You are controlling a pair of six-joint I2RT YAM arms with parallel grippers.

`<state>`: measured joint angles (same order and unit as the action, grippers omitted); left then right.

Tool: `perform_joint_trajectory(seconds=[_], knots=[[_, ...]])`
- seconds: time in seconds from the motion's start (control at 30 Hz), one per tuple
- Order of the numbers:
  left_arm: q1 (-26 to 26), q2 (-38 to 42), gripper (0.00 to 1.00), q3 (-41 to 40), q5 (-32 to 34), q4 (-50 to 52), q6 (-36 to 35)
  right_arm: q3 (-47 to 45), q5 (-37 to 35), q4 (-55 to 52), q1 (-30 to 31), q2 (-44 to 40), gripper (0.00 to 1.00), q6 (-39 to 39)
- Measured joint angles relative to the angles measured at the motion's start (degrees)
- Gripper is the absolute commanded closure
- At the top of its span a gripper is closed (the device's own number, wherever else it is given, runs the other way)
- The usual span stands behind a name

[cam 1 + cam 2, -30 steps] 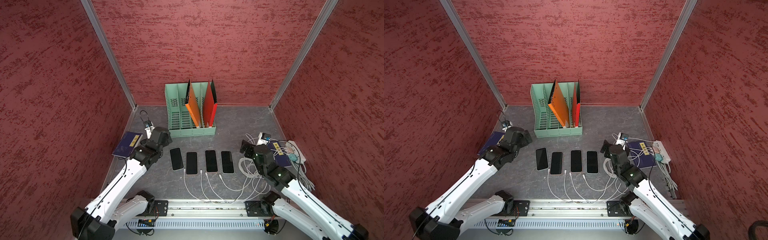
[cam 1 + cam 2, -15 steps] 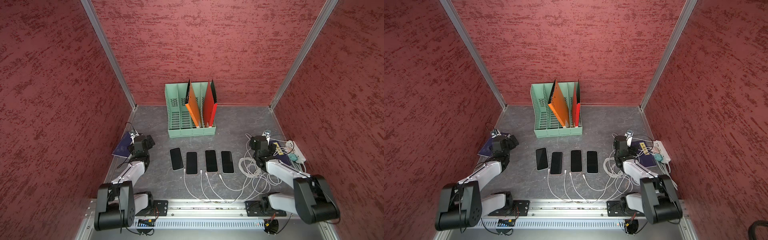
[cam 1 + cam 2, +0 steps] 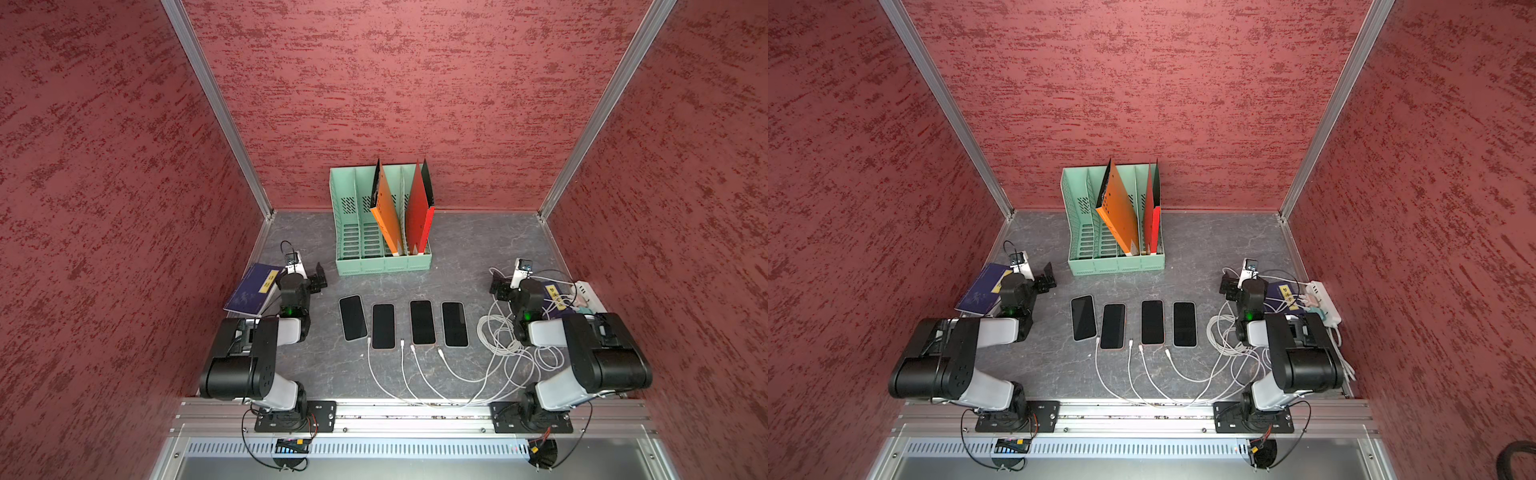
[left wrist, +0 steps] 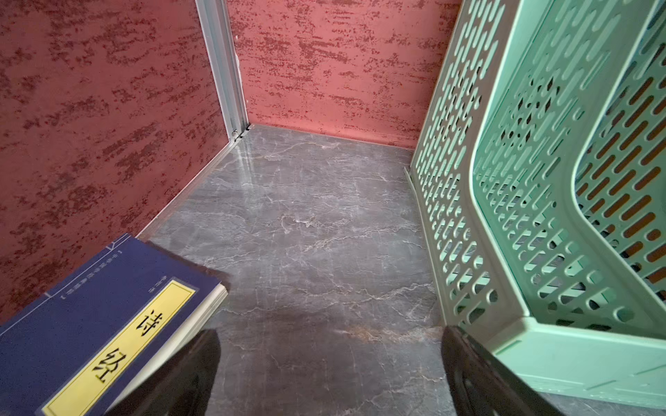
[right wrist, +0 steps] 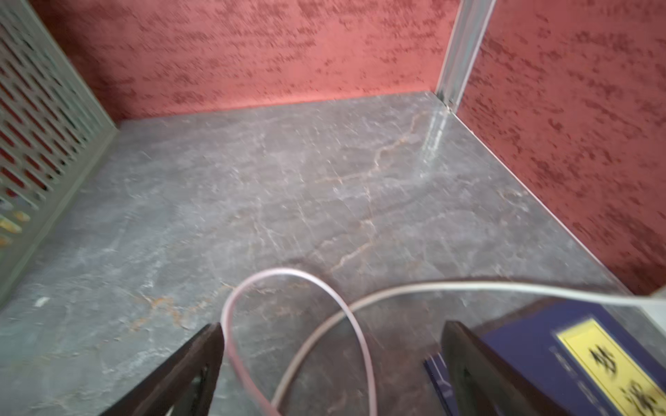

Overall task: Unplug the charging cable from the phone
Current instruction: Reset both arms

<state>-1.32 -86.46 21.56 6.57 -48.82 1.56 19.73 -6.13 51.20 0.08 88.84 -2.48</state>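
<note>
Arms [image 3: 249,353] folded back by the rail [image 3: 415,409], outstretched a second ago; both pairs of jaws spread, empty.

Three rough-plastered walls [image 3: 374,83] of mottled dark red close me in, joined at the far corners by slim silver metal posts [image 3: 216,108]. My grey, marble-veined tabletop [image 3: 478,249] lies evenly lit, with a grooved aluminium rail [image 3: 415,409] along its near edge.
</note>
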Motion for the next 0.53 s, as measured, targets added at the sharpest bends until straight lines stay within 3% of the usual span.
perform_joint_trajectory(seconds=[0.53], knots=[[0.2,-0.8,0.00,-0.1,-3.8,-1.9,-1.0,0.4,1.4,2.4,0.2,0.0,0.02,0.7]])
